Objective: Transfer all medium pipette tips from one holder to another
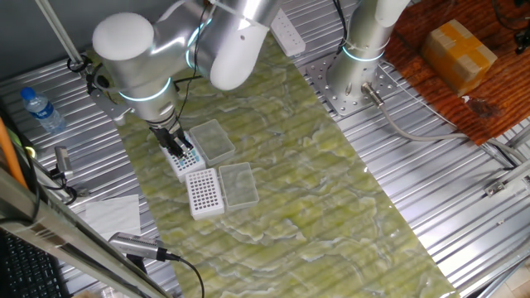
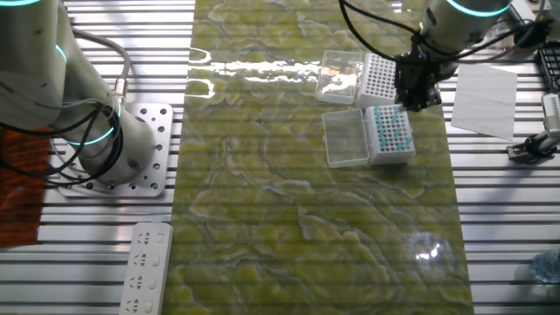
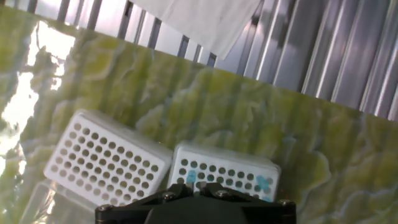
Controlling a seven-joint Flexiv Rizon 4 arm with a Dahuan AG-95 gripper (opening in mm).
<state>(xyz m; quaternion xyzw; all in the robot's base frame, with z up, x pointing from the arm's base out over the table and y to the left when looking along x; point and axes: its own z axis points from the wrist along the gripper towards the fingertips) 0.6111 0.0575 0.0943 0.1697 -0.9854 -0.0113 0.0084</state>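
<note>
Gripper (image 2: 414,94) hangs low over the holder with the medium pipette tips (image 2: 391,129); its jaws are nearly shut, but I can't tell whether they hold anything, since the hand view shows only the dark body. From the hand view, 2 white holders sit side by side, nearly touching: the empty-holed holder (image 3: 107,159) at 9 o'clock, the tip holder (image 3: 227,172) at 6. Clear lids (image 1: 217,139) lie hinged open beside them. Green mat (image 2: 289,219) is bare and roomy toward 12, up to the paper sheet (image 3: 199,18).
</note>
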